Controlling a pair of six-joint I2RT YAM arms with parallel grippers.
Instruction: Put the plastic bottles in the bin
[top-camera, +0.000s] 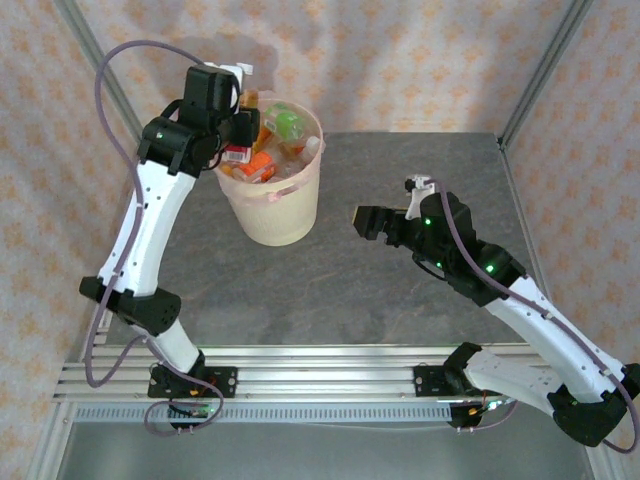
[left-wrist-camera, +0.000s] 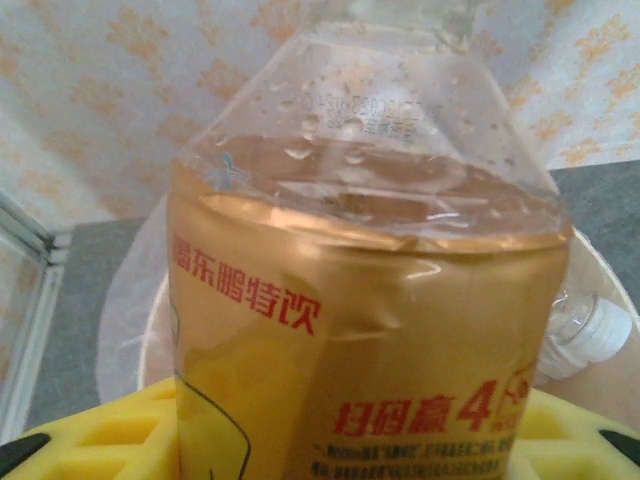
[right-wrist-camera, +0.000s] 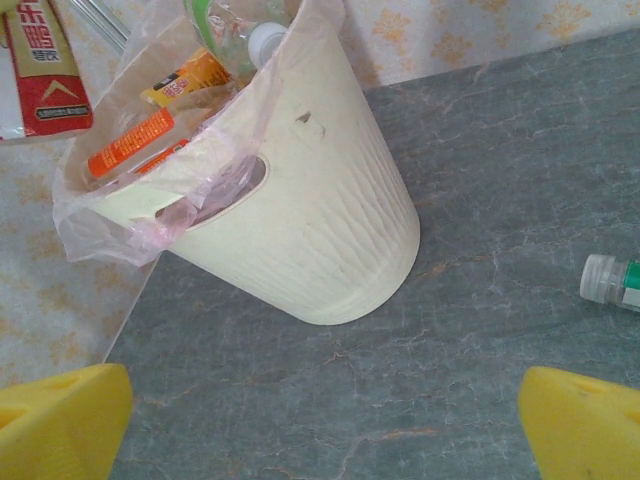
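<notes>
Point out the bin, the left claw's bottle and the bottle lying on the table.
bin (top-camera: 275, 215): top external view, cream side wall.
held bottle (left-wrist-camera: 370, 340): left wrist view, gold label.
lying bottle (right-wrist-camera: 600, 278): right wrist view, pale cap.

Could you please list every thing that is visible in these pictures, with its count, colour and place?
bin: one, cream-white, standing on the far left part of the table
bag: one, thin pink, lining the bin
bottles in the bin: several, exact count unclear, orange, red and green labels
held bottle: one, clear with an orange-gold label and red writing, over the bin's left rim
loose bottle: one, white cap and green label, lying on the table to the right of the bin
table: one, grey stone pattern
wall: pale pink with orange pattern, behind the table
left gripper: shut on the held bottle
right gripper: open, to the right of the bin
</notes>
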